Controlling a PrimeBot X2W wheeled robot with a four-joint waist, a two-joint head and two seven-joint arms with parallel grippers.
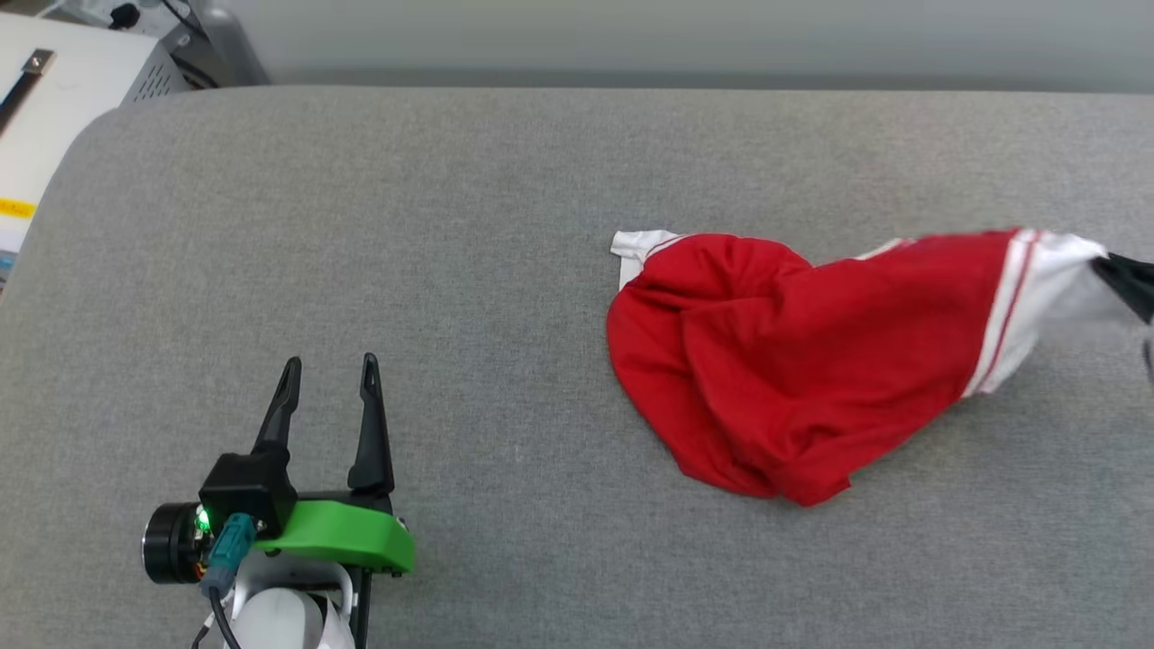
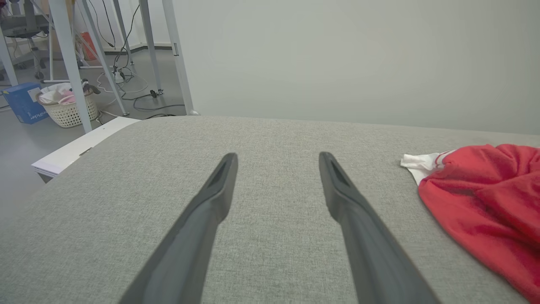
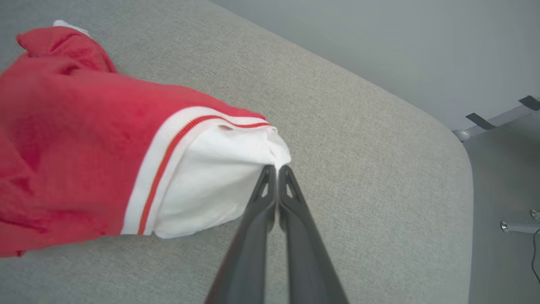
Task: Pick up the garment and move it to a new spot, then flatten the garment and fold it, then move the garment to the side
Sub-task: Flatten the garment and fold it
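Garment (image 1: pixel 775 361) bunched on right side of grey table (image 1: pixel 451 225) | my right gripper (image 3: pixel 276 168) pinched on its white sleeve (image 3: pixel 211 185) tip, left gripper (image 1: pixel 329 388) spread, empty | soft floppy jersey, light, reckon it'll drape; I'd grab both shoulders next

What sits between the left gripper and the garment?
Nothing. In the head view, a bare stretch of the grey fabric-covered table separates the open left gripper from the garment. The left wrist view agrees.

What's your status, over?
Left gripper open, apart from shirt. Right gripper shut on its white sleeve. Shirt bunched on table. No obstacle seen.
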